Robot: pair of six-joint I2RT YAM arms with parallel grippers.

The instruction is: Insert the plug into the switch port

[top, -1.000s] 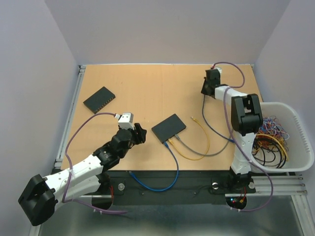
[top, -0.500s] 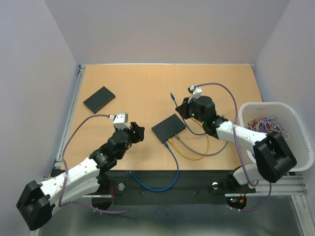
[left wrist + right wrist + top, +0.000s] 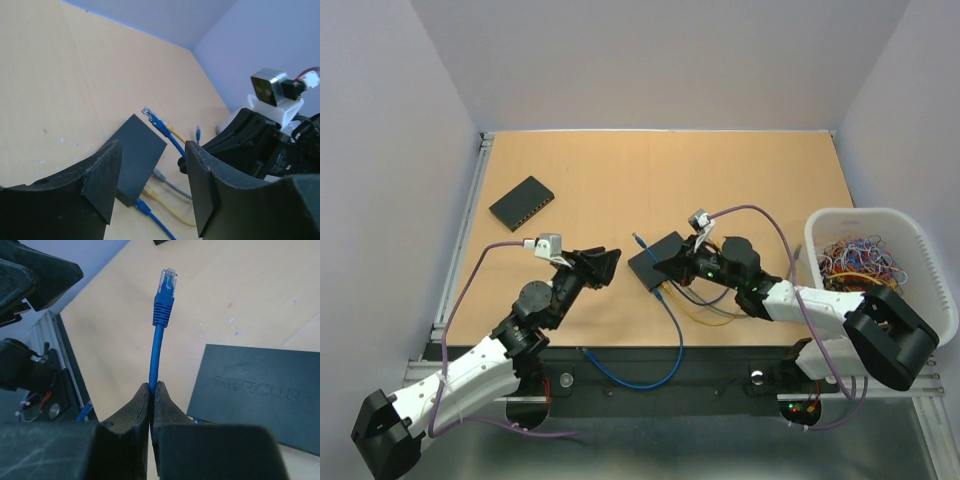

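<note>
Grip on the blue cable (image 3: pixel 156 345) is sitting just behind the plug (image 3: pixel 165 282). The right tool (image 3: pixel 152 387) is pinching the cord with its jaws closed on it. This is leaving the clear-tipped plug standing free ahead of the fingers, which I judge is meant to keep the connector unobstructed for entry.

The plug is hanging in the air just off the far left corner of the switch (image 3: pixel 663 259) and is not yet in any port. The switch is lying flat near the middle of the bench (image 3: pixel 620 170).

The left tool (image 3: pixel 152 150) is holding nothing; its jaws are standing apart. It is pointing at the switch from the left, close by but not touching. In my judgement it is being placed to steady the box during insertion.

The right wrist view is giving clear proof of the pinch and of which way the plug is pointing. It is also showing the lettering on the switch lid, but no ports.

The left wrist view is showing other cables (image 3: pixel 150 197) already entering the near edge of the switch, so the ports are probably lying on that side. The plug's tip is currently pointing away from that edge.

Only the top view is giving the wider layout. It is showing a second switch (image 3: pixel 521 203) lying well apart at the far left and a basket (image 3: pixel 920 232) of spare cables at the right. No view is showing an open port on the middle switch.
</note>
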